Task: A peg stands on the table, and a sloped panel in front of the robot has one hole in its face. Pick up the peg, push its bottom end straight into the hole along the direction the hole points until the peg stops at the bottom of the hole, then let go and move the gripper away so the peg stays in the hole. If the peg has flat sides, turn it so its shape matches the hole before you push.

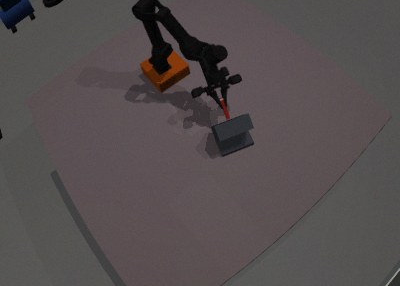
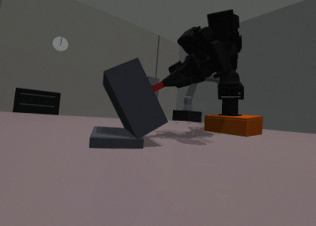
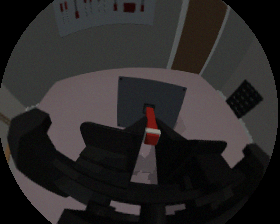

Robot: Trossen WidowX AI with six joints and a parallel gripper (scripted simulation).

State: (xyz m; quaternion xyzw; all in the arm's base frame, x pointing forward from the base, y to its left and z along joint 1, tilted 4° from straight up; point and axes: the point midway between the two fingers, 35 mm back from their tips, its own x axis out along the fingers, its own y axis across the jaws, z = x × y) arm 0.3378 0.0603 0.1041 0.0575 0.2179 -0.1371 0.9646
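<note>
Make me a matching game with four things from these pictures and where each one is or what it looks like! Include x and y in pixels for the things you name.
1. peg (image 1: 226, 110) (image 2: 158, 87) (image 3: 151, 120)
2. gripper (image 1: 223, 102) (image 2: 165, 84) (image 3: 150, 120)
3. block under the robot arm (image 1: 172, 77) (image 2: 233, 125)
4. clock (image 2: 60, 43)

A. orange
B. round, up on the wall
C. red, its far end at the slanted panel (image 1: 232, 128) (image 2: 136, 99) (image 3: 132, 95)
D. shut on something

Right pairs: 1-C, 2-D, 3-A, 4-B
</note>
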